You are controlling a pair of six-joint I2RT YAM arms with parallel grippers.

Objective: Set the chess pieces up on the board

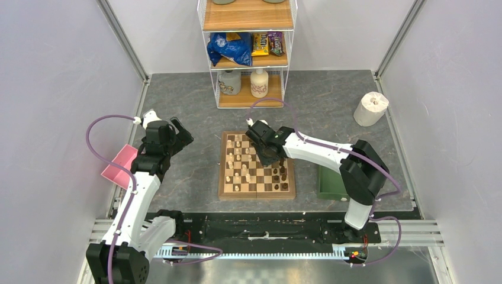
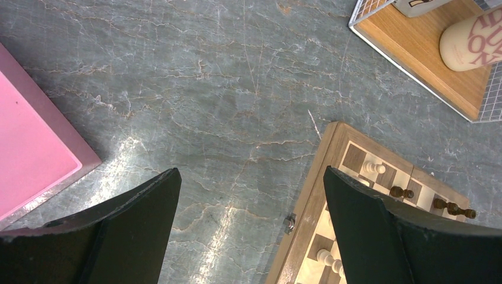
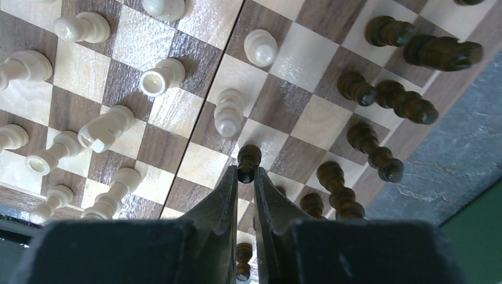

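Observation:
The board (image 1: 222,177) lies at the table's centre, with pale cream chess pieces (image 1: 238,160) on its left half and dark brown ones (image 1: 283,174) along its right side. My right gripper (image 1: 269,157) hangs over the board's middle. In the right wrist view it (image 3: 245,171) is shut on the head of a dark brown pawn (image 3: 248,155) above a light square. Cream pieces (image 3: 228,115) stand to its left and dark ones (image 3: 367,139) to its right. My left gripper (image 2: 251,174) is open and holds nothing, above bare table left of the board (image 2: 308,207).
A pink tray (image 1: 118,165) lies at the left table edge and a green tray (image 1: 328,183) right of the board. A wire shelf (image 1: 248,53) with snacks and bottles stands at the back. A toilet roll (image 1: 371,108) sits at the back right.

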